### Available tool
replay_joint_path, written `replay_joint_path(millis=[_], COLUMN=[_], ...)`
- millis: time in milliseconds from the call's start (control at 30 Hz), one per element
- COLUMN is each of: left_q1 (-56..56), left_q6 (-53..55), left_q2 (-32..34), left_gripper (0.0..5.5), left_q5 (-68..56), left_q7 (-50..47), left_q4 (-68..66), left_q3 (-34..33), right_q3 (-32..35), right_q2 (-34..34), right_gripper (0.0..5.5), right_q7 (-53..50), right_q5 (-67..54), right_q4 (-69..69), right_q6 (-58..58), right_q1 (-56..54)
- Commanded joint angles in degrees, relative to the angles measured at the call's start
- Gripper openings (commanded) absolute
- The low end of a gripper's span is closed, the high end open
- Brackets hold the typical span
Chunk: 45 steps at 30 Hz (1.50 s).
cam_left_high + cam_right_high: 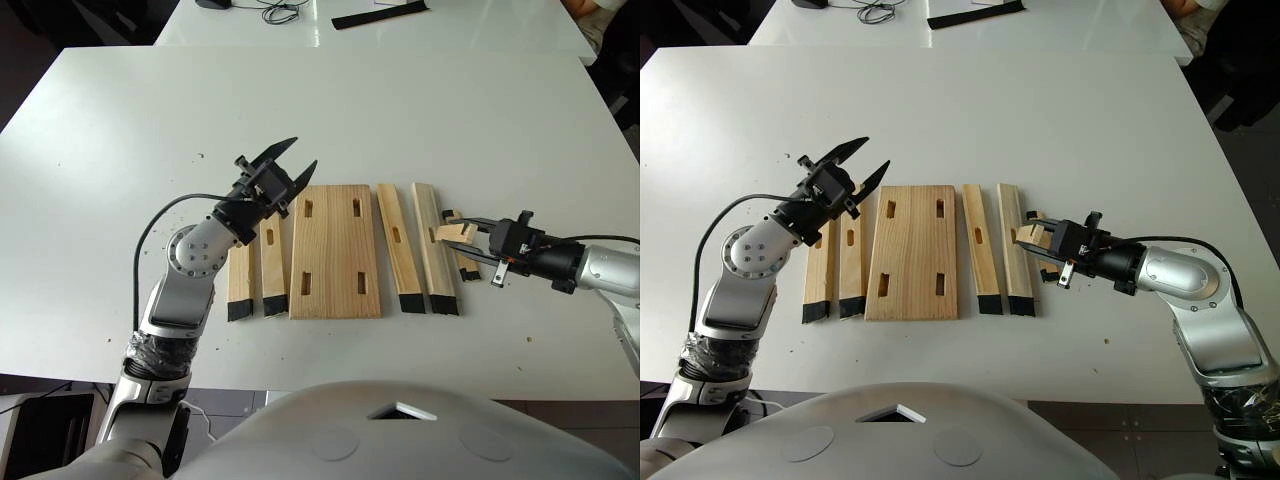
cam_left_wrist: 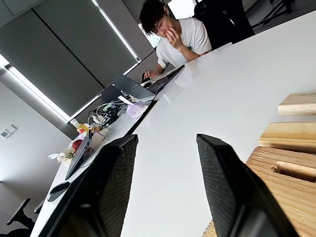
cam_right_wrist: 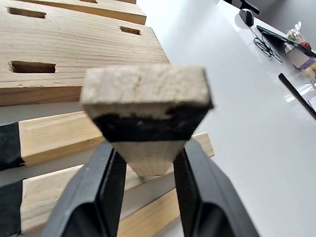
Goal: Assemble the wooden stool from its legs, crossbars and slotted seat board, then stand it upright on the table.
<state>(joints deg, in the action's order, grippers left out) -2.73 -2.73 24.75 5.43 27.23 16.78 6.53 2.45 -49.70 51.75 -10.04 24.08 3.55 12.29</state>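
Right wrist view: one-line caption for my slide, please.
Fingers of the right gripper clamp a short crossbar end-on; black-tipped legs and the slotted seat board lie behind.

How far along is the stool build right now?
Nothing looks joined: seat board lies flat, two legs on each side. In hand: right end effector grips one crossbar; left end effector is open over the left legs. Left: all joints, then standing it upright.
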Motion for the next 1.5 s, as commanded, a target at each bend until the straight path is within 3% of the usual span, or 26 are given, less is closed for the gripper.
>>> replay_joint_path(millis=[33,567,1067,1500], left_q1=[0.1,-0.3,-0.8,-2.5], left_q6=[-0.4,-0.6,-0.3,-0.4], left_q2=[0.1,0.4,0.5,0.3], left_gripper=[2.2,2.2,2.2,2.2], left_q5=[0.6,0.2,-0.1,-0.6], left_q7=[0.0,1.0,1.7,3.7], left_q4=[0.5,0.9,1.3,0.7], left_q3=[0.7,1.6,2.3,3.8], right_q3=[-0.5,-2.0,-1.9,-11.4], right_q2=[0.1,0.5,-4.5,-0.6], right_gripper=[1.3,1.3,1.3,1.3], right_q7=[0.7,2.8,10.7,15.2], right_q5=[0.9,-0.3,-8.2,-6.6], right_q4=[-1.0,-3.0,-4.0,-19.3], right_q6=[-1.8,-2.2,6.4,10.1], right_q1=[-0.3,0.9,-1.2,-13.3])
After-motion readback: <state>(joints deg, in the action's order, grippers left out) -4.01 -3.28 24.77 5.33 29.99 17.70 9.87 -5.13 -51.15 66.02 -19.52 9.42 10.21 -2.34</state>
